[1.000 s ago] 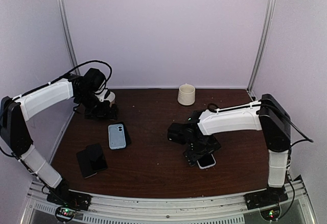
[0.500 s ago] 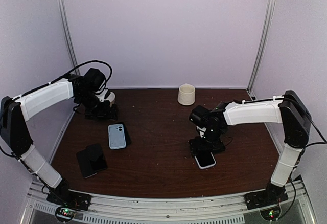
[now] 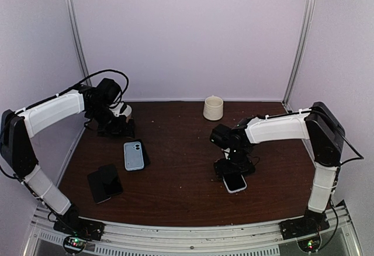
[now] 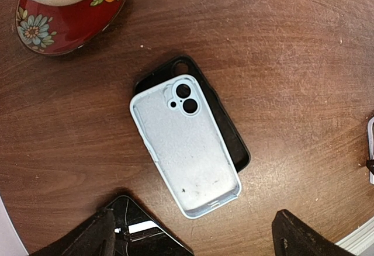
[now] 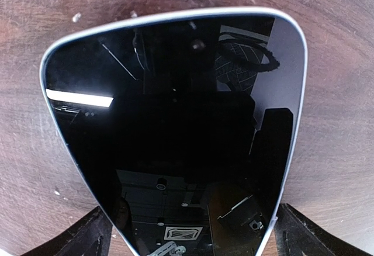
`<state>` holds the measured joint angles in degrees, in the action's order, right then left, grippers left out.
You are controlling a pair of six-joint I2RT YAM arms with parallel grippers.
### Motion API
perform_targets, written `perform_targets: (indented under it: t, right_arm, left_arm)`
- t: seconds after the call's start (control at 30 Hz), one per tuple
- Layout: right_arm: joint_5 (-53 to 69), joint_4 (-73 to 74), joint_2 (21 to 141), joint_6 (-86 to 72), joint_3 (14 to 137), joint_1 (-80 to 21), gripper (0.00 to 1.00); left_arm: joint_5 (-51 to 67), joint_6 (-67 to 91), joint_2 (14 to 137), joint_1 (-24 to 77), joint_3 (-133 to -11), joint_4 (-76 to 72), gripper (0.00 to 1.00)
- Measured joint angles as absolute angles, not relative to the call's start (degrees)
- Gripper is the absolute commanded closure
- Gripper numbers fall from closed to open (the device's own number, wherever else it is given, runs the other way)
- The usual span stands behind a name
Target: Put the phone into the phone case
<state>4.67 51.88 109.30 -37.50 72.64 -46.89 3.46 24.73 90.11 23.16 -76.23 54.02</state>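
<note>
A light blue phone case [image 4: 186,148] lies open side up, overlapping a black case [image 4: 232,142], left of the table's middle [image 3: 134,155]. A silver-rimmed phone [image 5: 175,116] lies screen up at the right [image 3: 236,182]. My right gripper [image 5: 196,238] is open low over it, one finger on each side of its middle; I cannot tell whether they touch it. My left gripper [image 4: 196,241] is open, hovering high behind the cases [image 3: 115,128]. A second, dark phone [image 3: 105,182] lies at the front left, its corner showing in the left wrist view [image 4: 146,235].
A red floral bowl [image 4: 70,16] with something white in it sits beyond the cases. A cream cup [image 3: 213,107] stands at the back centre. Purple walls close in the table on three sides, with metal posts [image 3: 73,28] in the back corners.
The right arm has swung its elbow and wrist round, and its gripper now stands squarely over the silver-rimmed phone. The left arm, the cases and both phones have not moved.
</note>
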Motion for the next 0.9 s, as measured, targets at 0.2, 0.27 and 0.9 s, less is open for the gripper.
perform_targets:
  t: [0.2,0.27,0.9]
  right_arm:
    - [4.7,51.6,109.3,-37.4,72.6,-47.0,0.15]
    - [4.7,51.4,109.3,-37.4,72.5,-47.0,0.24]
    - [2.3,45.0,105.3,-31.2,72.8,-54.4,0.6]
  left_arm:
    - [3.5,24.7,90.1,22.9,-76.2,54.0,0.03]
    - [3.5,24.7,90.2,22.8,-76.2,54.0,0.02]
    - [3.6,24.7,90.3,22.8,-76.2,53.8,0.04]
